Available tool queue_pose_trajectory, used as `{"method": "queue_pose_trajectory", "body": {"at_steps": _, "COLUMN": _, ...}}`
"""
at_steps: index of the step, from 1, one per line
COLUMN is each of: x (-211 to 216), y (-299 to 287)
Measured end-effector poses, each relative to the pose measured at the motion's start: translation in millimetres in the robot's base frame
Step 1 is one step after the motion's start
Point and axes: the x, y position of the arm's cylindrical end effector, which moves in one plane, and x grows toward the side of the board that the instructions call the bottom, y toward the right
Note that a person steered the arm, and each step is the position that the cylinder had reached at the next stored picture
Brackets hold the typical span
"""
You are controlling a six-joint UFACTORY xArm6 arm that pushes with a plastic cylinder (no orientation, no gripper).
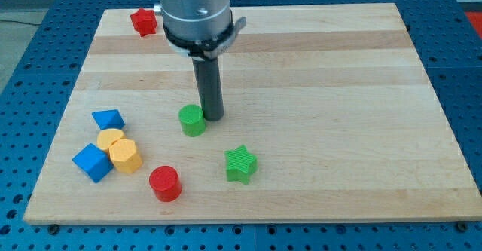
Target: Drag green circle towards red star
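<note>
The green circle [192, 120] is a short green cylinder left of the board's middle. The red star [143, 20] lies at the board's top left corner, far up and to the left of the green circle. My tip [213, 117] is at the end of the dark rod, right beside the green circle on its right side, touching it or nearly so.
A green star [241, 164] lies below and right of my tip. A red circle [164, 183] sits near the bottom edge. At the left are two blue blocks [108, 119] [92, 163], a yellow circle [111, 139] and a yellow hexagon [125, 156]. The wooden board [339, 93] lies on a blue table.
</note>
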Motion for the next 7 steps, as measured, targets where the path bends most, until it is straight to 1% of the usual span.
{"method": "queue_pose_trajectory", "body": {"at_steps": 1, "x": 43.8, "y": -1.7}}
{"method": "queue_pose_trajectory", "body": {"at_steps": 2, "x": 35.4, "y": -29.0}}
{"method": "queue_pose_trajectory", "body": {"at_steps": 4, "x": -82.8, "y": -65.3}}
{"method": "queue_pose_trajectory", "body": {"at_steps": 5, "x": -115.5, "y": -91.2}}
{"method": "queue_pose_trajectory", "body": {"at_steps": 6, "x": -98.6, "y": -105.7}}
{"method": "queue_pose_trajectory", "body": {"at_steps": 7, "x": -144.1, "y": -134.2}}
